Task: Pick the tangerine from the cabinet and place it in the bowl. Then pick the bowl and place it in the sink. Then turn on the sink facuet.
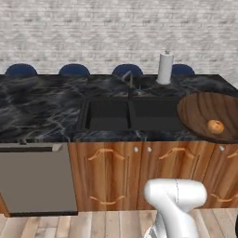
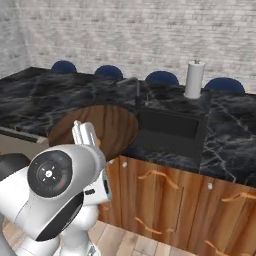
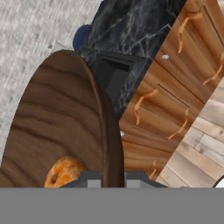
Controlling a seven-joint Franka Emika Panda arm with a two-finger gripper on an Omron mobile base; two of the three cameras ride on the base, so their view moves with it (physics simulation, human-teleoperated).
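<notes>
The dark wooden bowl (image 1: pixel 204 109) hangs just right of the black two-basin sink (image 1: pixel 130 116), partly over the counter's front edge. The tangerine (image 1: pixel 215 126) lies inside the bowl near its front rim. In the hand view the bowl (image 3: pixel 57 122) looms large and tilted, and its rim runs down between the two tips of my gripper (image 3: pixel 112 181), which is shut on it. The tangerine (image 3: pixel 63 171) sits close to the fingers there. The slim grey faucet (image 1: pixel 129 79) stands behind the sink's middle. The wall cabinet is out of view.
A white paper-towel roll (image 1: pixel 164 68) stands behind the sink's right basin. Blue stool tops (image 1: pixel 74 69) line the far side of the black marble counter (image 1: pixel 42 107). Below are wooden cabinet doors (image 1: pixel 107 174) and a grey dishwasher (image 1: pixel 37 179).
</notes>
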